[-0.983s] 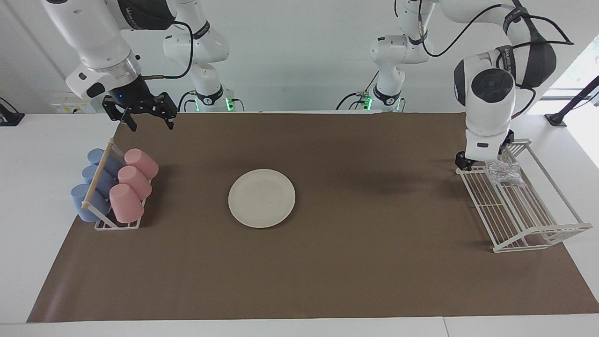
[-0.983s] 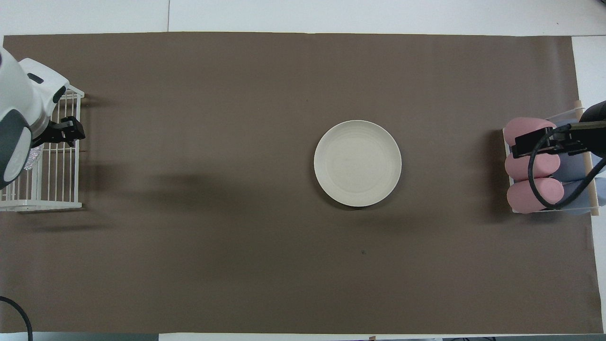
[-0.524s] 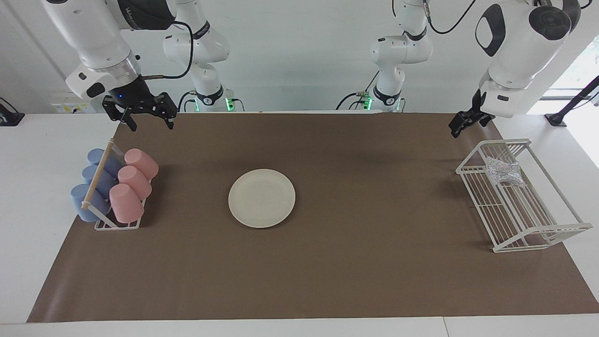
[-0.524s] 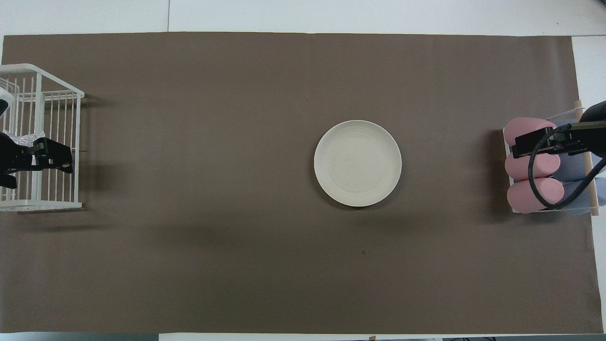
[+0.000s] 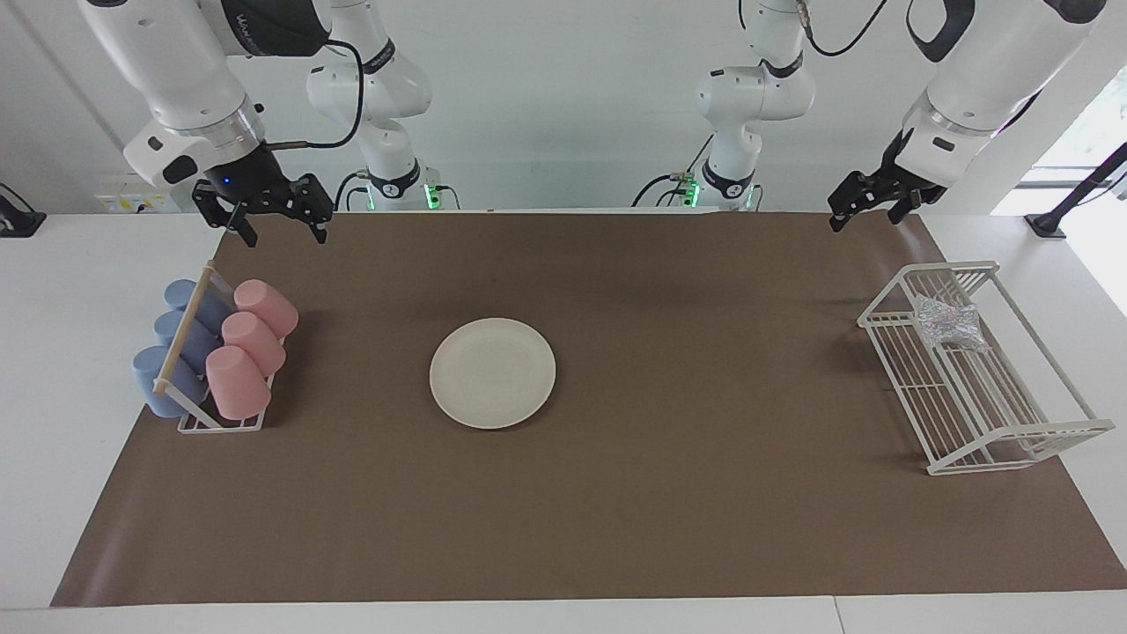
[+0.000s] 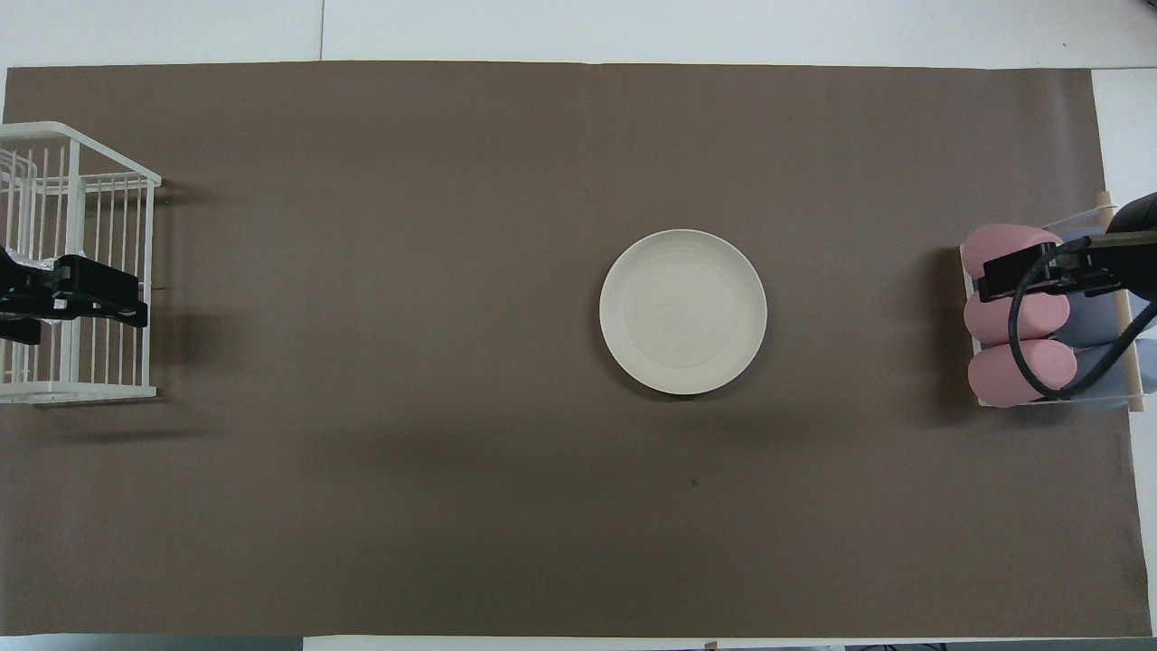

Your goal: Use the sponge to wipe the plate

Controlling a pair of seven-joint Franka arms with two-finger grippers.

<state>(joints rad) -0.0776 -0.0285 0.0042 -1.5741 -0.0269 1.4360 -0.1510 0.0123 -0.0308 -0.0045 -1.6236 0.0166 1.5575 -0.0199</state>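
Silvery sponge [image 5: 946, 322] rests in the wire rack [image 5: 1012, 431], below my empty, spread left pincer [image 5: 867, 210]; right pincer [image 5: 277, 220] waits open. Overhead, plate [image 6: 682, 311] lies mid-tabletop between both pincers, ready for wiping.

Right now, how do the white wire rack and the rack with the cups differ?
The white wire rack stands at the left arm's end of the table; the cup rack stands at the right arm's end. The wire rack holds only the small silvery sponge; the cup rack is packed with pink and blue cups lying tilted. The wire rack looks larger and mostly bare. Both sit on the brown mat.
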